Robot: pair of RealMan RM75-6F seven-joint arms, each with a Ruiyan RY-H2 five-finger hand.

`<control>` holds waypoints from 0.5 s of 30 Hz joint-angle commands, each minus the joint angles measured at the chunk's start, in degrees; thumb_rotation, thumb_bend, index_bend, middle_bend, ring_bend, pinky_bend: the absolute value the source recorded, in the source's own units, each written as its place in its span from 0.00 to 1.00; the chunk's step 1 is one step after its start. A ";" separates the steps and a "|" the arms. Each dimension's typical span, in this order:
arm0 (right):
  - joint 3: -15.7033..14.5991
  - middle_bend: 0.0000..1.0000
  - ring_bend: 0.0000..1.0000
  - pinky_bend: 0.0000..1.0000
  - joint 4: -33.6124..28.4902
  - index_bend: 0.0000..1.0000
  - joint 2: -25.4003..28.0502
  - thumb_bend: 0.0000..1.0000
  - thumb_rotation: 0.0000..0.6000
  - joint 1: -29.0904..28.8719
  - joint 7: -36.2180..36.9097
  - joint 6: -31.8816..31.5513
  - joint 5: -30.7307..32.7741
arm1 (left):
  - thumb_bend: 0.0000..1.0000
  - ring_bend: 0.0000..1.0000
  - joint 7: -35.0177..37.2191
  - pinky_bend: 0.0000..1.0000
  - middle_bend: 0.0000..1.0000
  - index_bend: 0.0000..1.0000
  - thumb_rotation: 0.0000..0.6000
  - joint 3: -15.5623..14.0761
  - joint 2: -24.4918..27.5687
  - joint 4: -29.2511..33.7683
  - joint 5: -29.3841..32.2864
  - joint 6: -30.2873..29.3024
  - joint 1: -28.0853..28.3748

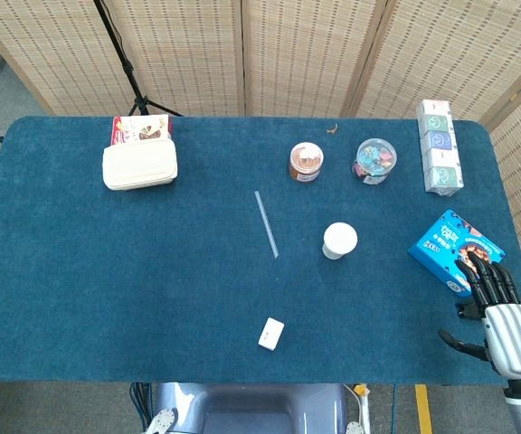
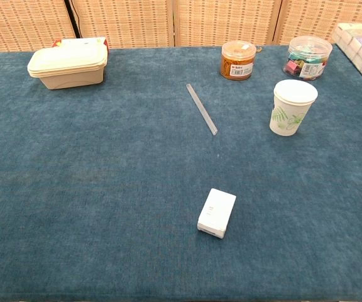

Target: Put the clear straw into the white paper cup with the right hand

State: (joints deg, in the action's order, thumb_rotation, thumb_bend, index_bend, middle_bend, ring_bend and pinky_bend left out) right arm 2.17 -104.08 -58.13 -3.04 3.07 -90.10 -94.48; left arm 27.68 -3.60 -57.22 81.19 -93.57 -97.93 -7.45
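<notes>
We see the cup [image 2: 293, 107] upright, interior hidden, straw [image 2: 202, 109] flat on the blue table [image 1: 107, 289] just left of it, clips in a tub [image 1: 373, 160], wicker screens [image 1: 306, 54] behind, right hand [image 1: 500, 316] fingers spread, holding nothing.

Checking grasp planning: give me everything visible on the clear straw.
The clear straw is a thin, straight, translucent tube, plastic by its look. It lies flat on the blue tablecloth, slanted, its far end further left than its near end. It sits near the table's middle, left of the white paper cup and apart from it. Nothing touches it but the cloth; the right hand is well off to the right.
</notes>
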 commanded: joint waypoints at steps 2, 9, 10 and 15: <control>0.00 0.00 0.00 0.00 0.00 0.00 -0.02 0.00 1.00 0.01 -0.03 0.02 0.03 | 0.00 0.00 -0.02 0.00 0.00 0.00 1.00 -0.02 -0.01 -0.03 -0.04 -0.01 0.01; -0.06 0.00 0.00 0.00 -0.07 0.00 0.01 0.00 1.00 0.01 -0.06 0.16 0.05 | 0.00 0.00 -0.04 0.00 0.00 0.00 1.00 -0.09 -0.02 -0.04 -0.18 -0.08 -0.02; -0.10 0.00 0.00 0.00 -0.14 0.00 0.05 0.00 1.00 0.04 -0.08 0.13 -0.01 | 0.00 0.00 -0.06 0.00 0.00 0.00 1.00 -0.09 -0.03 -0.04 -0.19 -0.10 -0.02; -0.09 0.00 0.00 0.00 -0.01 0.01 -0.05 0.00 1.00 -0.11 -0.20 0.58 0.26 | 0.00 0.00 -0.12 0.00 0.00 0.00 1.00 -0.02 0.00 0.09 -0.17 -0.26 -0.06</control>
State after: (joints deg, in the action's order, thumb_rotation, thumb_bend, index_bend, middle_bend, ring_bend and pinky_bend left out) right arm 2.08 -104.12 -58.16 -3.12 2.89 -89.56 -94.26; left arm 27.57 -3.62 -57.22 81.28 -93.75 -98.19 -7.50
